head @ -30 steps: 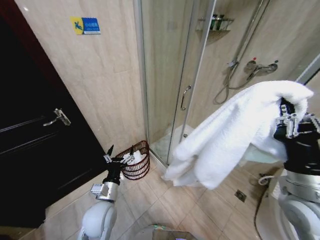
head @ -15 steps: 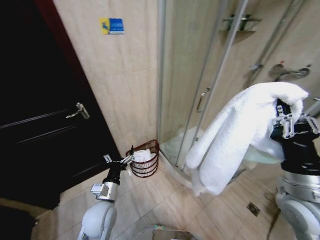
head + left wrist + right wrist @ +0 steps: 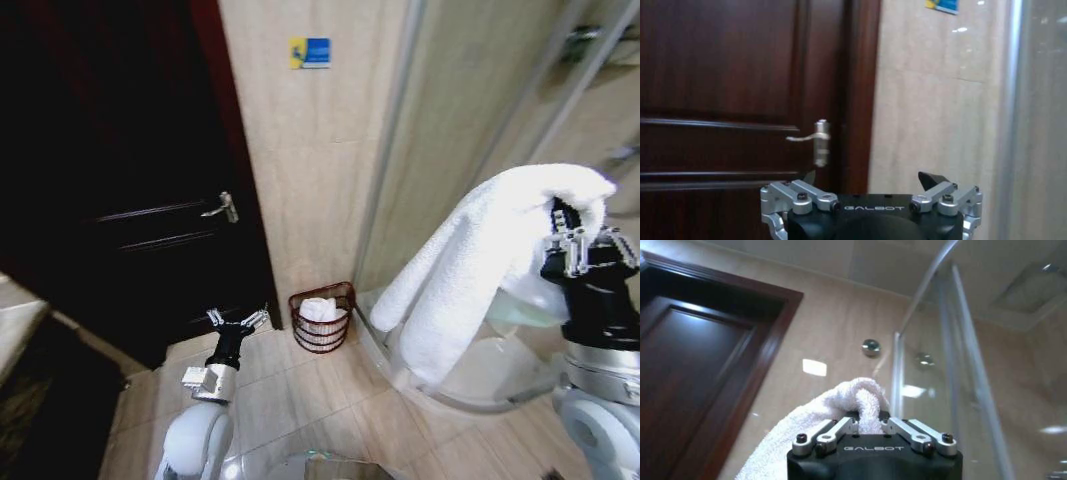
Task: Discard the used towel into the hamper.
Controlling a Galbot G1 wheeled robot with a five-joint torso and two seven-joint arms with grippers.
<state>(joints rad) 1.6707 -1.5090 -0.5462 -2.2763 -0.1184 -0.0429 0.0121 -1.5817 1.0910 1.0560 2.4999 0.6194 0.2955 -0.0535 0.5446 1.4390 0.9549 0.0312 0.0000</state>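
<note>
A large white towel (image 3: 480, 270) hangs from my right gripper (image 3: 577, 232), held high at the right; its fingers are shut on a bunch of the towel (image 3: 847, 405). The hamper (image 3: 323, 318), a small round dark red-brown wire basket with something white inside, stands on the floor against the wall between the door and the shower glass. My left gripper (image 3: 238, 323) is low at the left, open with nothing between its fingers, a short way left of the hamper. In the left wrist view the left gripper (image 3: 869, 177) faces the door.
A dark wooden door (image 3: 130, 200) with a metal handle (image 3: 224, 208) takes up the left. A glass shower enclosure (image 3: 480, 120) stands at the right. Beige tiled wall with a blue-yellow sign (image 3: 310, 52) lies between. The floor is tiled.
The whole head view has swung left: door and hamper shifted right in the picture, shower fittings went partly out of view. Both arms keep their poses; the towel stays gripped.
</note>
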